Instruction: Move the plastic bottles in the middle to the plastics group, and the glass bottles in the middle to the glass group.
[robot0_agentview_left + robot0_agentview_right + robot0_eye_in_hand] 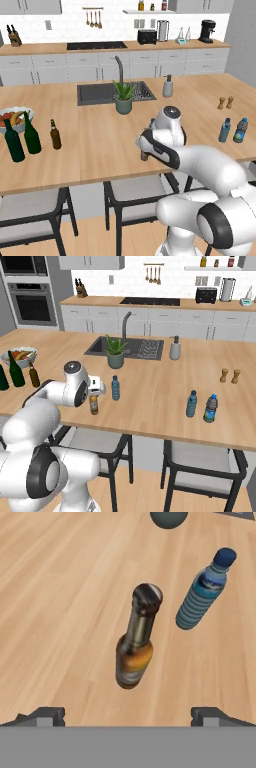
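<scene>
The gripper (128, 714) hangs above the amber beer bottle (136, 642), its fingertips (46, 716) spread wide and touching nothing. The bottle's pale label carries no readable writing. Just beside stands the light-blue plastic bottle (204, 589). 2 green wine bottles (23, 137) and 1 dark brown bottle (55, 135) stand far left; 2 blue bottles (233, 130) far right.

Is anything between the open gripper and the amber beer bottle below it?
Nothing visible. In the hand view the amber beer bottle stands upright on bare counter ahead of the gripper fingertips; the plastic bottle stands apart, off to one side.
</scene>
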Robot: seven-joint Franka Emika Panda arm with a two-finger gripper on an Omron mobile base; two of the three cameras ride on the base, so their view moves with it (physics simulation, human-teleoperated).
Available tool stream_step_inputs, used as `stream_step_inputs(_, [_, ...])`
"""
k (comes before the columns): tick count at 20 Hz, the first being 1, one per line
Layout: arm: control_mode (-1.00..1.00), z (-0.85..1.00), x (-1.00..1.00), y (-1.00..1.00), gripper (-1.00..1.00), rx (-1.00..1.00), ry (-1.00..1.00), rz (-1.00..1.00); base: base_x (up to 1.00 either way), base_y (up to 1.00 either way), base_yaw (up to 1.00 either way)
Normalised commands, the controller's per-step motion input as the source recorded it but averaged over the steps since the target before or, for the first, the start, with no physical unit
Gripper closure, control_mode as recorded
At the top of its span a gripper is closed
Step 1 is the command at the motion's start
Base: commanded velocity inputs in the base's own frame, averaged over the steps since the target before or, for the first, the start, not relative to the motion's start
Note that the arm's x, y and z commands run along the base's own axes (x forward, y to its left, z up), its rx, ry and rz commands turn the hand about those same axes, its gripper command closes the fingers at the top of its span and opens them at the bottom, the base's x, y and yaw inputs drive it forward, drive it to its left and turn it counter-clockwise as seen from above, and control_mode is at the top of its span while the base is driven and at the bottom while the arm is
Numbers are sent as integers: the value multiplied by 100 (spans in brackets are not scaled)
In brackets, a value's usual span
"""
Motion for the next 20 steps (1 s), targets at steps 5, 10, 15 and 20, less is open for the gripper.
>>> stream_step_inputs(5, [-100,0,22,0,-100,0,0,0,0,0,0])
stream_step_inputs(10, [-100,0,19,0,-100,0,0,0,0,0,0])
stream_step_inputs(15, [-100,-6,9,0,-100,0,0,0,0,0,0])
stream_step_inputs(20, [-100,-25,19,2,-100,0,0,0,0,0,0])
